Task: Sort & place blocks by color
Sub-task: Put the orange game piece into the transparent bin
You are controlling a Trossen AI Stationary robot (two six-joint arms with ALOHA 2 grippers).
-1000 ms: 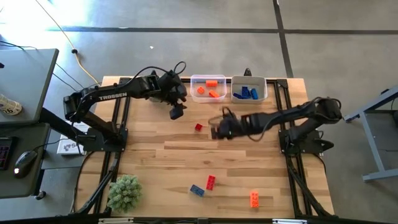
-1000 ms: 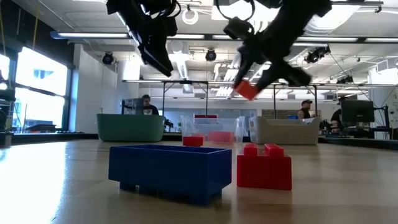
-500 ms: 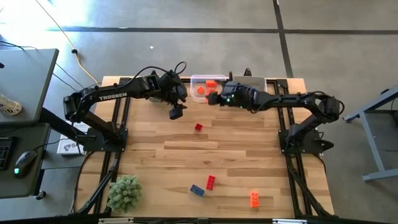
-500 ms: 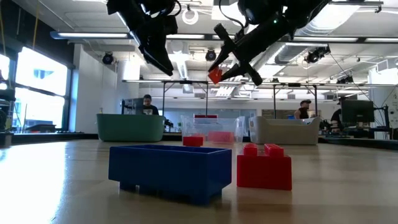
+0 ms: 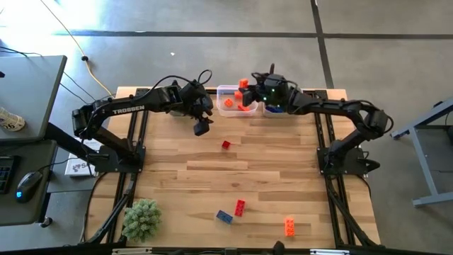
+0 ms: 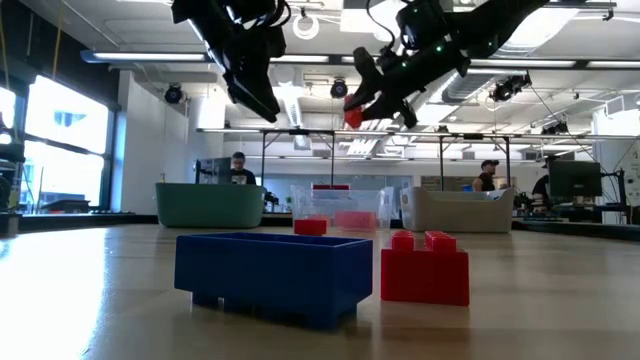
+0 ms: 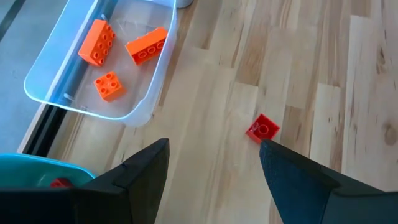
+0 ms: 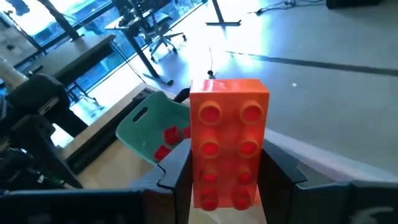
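Right gripper (image 5: 245,91): raised over clear bin (image 5: 221,106), clamped on orange block (image 8: 227,149). Left gripper (image 7: 211,168): hovering, fingers parted.

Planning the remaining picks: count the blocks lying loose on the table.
4: a small red block mid-table; far from the bins, a red block, a blue block beside it and an orange block rightward. A fifth block is in the right claw. None seems hidden.
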